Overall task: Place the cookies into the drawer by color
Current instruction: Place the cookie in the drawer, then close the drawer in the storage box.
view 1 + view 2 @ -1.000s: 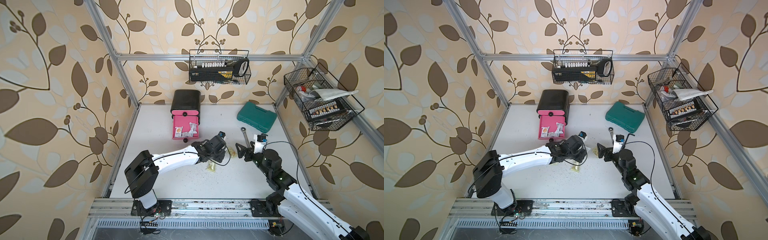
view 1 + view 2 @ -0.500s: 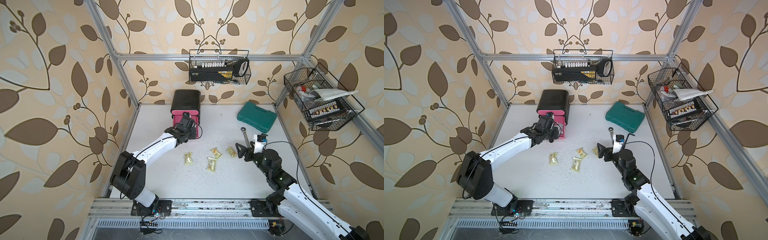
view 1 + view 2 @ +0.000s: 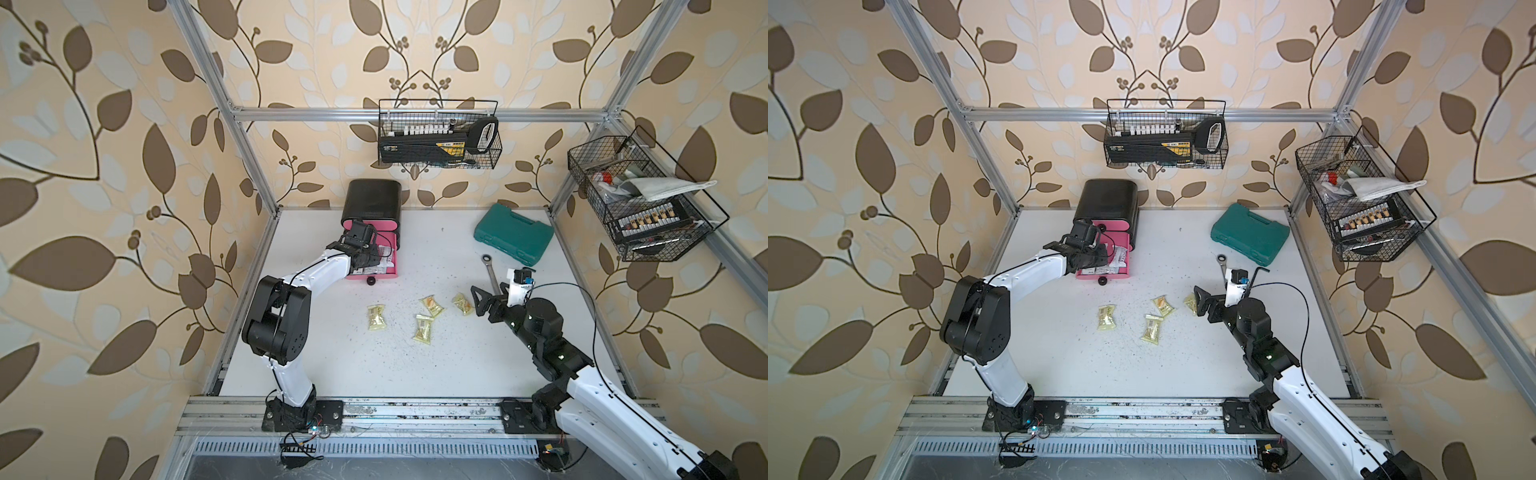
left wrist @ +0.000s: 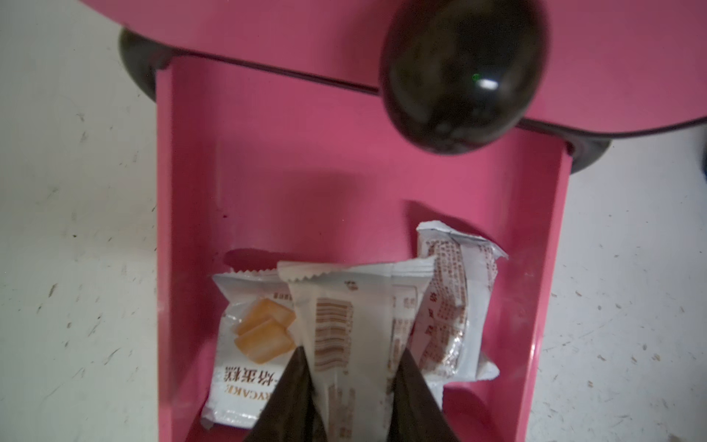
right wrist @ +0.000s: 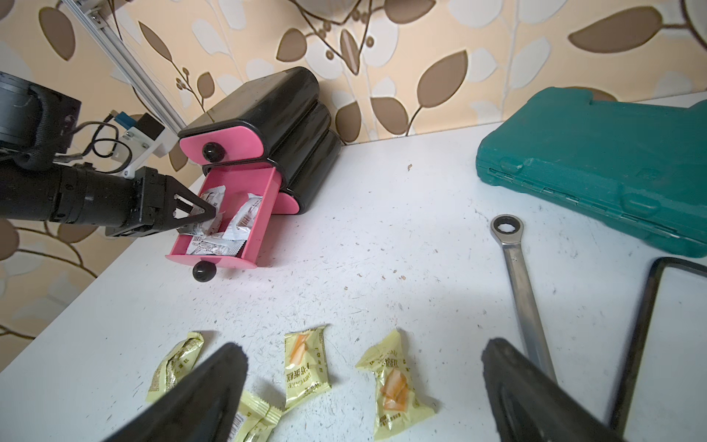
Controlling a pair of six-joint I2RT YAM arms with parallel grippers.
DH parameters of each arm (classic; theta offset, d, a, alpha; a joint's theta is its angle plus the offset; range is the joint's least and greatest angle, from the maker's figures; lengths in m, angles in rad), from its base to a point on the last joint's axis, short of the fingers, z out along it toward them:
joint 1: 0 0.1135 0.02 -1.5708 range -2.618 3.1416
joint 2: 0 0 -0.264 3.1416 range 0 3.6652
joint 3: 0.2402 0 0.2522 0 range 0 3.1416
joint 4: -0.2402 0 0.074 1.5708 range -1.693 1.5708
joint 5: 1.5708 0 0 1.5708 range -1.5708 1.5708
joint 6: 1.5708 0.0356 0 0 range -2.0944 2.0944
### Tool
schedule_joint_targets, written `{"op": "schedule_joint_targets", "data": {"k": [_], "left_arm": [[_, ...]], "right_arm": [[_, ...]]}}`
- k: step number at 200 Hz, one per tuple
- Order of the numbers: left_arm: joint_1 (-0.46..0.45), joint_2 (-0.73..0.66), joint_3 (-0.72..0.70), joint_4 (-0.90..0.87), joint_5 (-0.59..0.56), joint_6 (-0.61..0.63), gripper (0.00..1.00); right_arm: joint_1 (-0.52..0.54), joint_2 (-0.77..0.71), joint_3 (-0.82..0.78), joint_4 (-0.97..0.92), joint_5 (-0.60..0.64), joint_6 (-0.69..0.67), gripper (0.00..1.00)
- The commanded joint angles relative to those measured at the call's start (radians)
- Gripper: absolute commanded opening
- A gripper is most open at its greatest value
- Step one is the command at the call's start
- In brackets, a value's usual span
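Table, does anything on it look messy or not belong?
Yes. A wrench lies loose on the table, outside the shut teal case, odd among snacks. Dark specks are scattered over the table around the yellow cookies.

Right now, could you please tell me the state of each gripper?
Left gripper: closed on a white cookie over the open drawer.
Right gripper: open, holding nothing.

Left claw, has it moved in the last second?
Yes. The left claw went from above the yellow packets toward the black cabinet; it now sits over the open pink drawer, pinching a white packet.
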Motion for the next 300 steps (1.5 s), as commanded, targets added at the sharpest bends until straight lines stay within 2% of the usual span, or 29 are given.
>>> {"op": "schedule_joint_targets", "data": {"k": [1, 45, 85, 111, 140, 188, 232, 258, 300], "left_arm": [[0.017, 0.012, 0.046, 0.050, 0.037, 0.019, 0.29], [0.034, 0.075, 0.090, 0.051, 0.045, 0.029, 0.35], [0.039, 0.091, 0.098, 0.060, 0.091, 0.031, 0.47], [0.039, 0.055, 0.075, 0.062, 0.133, 0.021, 0.50], [0.037, -0.046, 0.032, 0.061, 0.212, -0.009, 0.50], [0.026, -0.354, -0.142, 0.058, 0.324, -0.137, 0.49], [0.027, -0.609, -0.416, 0.146, 0.443, -0.278, 0.45], [0.027, -0.644, -0.535, 0.199, 0.488, -0.333, 0.45], [0.026, -0.584, -0.637, 0.258, 0.414, -0.312, 0.44]], "right_arm": [[0.006, 0.005, -0.003, 0.017, -0.012, 0.008, 0.99], [0.006, 0.007, -0.005, 0.018, -0.012, 0.008, 0.99], [0.005, 0.012, -0.005, 0.020, -0.014, 0.010, 0.99], [0.006, 0.013, -0.005, 0.021, -0.015, 0.009, 0.99], [0.006, 0.013, -0.005, 0.021, -0.015, 0.009, 0.99], [0.005, 0.015, -0.004, 0.022, -0.017, 0.010, 0.99], [0.006, 0.013, -0.003, 0.023, -0.023, 0.010, 0.99], [0.004, 0.015, -0.003, 0.023, -0.025, 0.014, 0.99], [0.005, 0.015, -0.005, 0.021, -0.020, 0.013, 0.99]]}}
